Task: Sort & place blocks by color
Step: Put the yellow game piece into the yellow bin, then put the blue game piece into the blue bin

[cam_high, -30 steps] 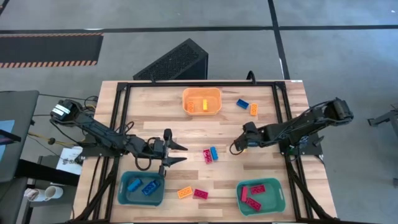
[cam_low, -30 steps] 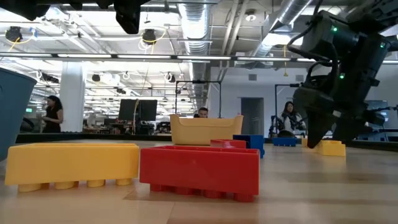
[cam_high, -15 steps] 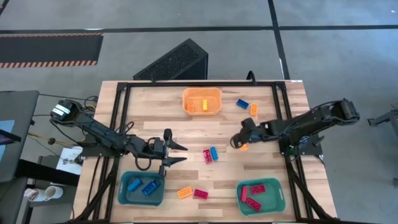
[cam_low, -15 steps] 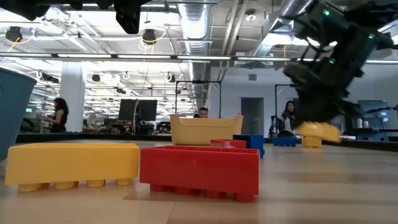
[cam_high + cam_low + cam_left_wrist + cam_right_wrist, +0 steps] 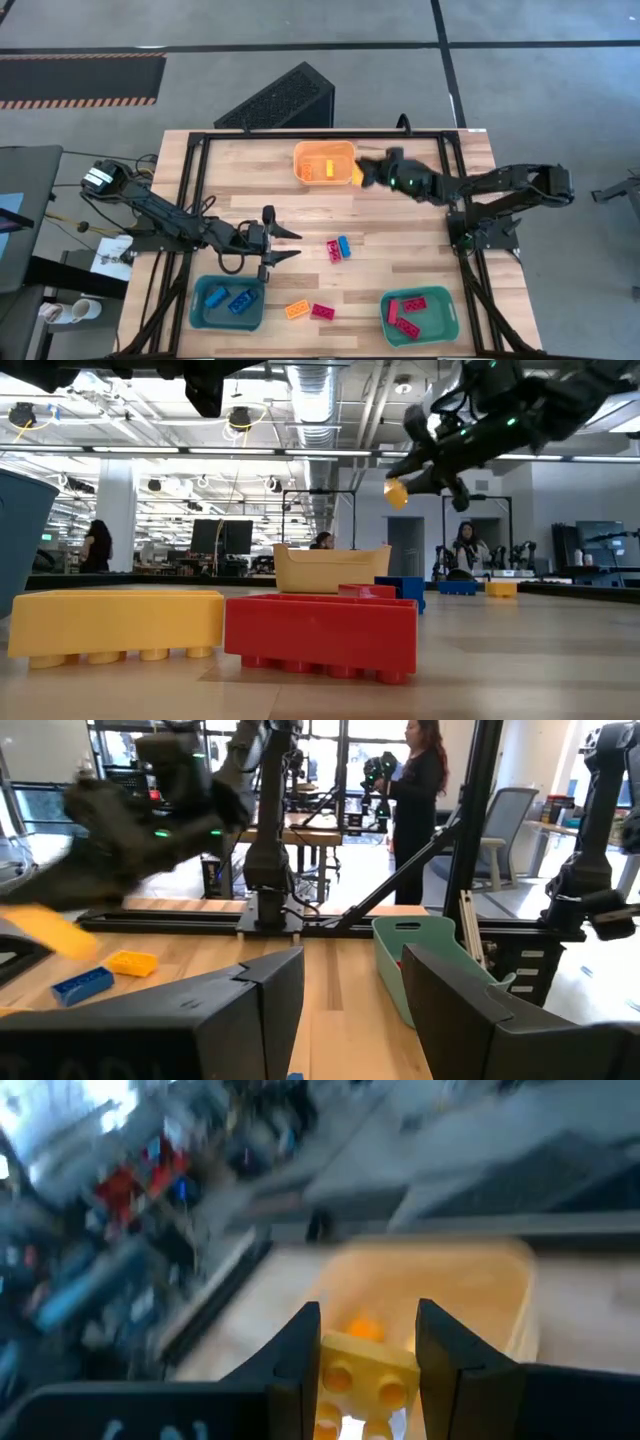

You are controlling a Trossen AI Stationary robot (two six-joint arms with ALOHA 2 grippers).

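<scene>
Yellow block (image 5: pixel 364 1368) in right pincer (image 5: pixel 366 1342)

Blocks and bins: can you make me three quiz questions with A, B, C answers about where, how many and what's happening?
1. Where is the right gripper?
A. by the orange bin
B. over the left teal bin
C. off the table

2. How many blocks lie in the right teal bin?
A. none
B. three
C. five

3. What is the left gripper doing?
A. gripping a blue block
B. open, holding nothing
C. pushing a bin

Answers: 1 A, it hangs at that bin's rim. 2 B, three red blocks show inside. 3 B, its fingers are spread and bare.
</scene>
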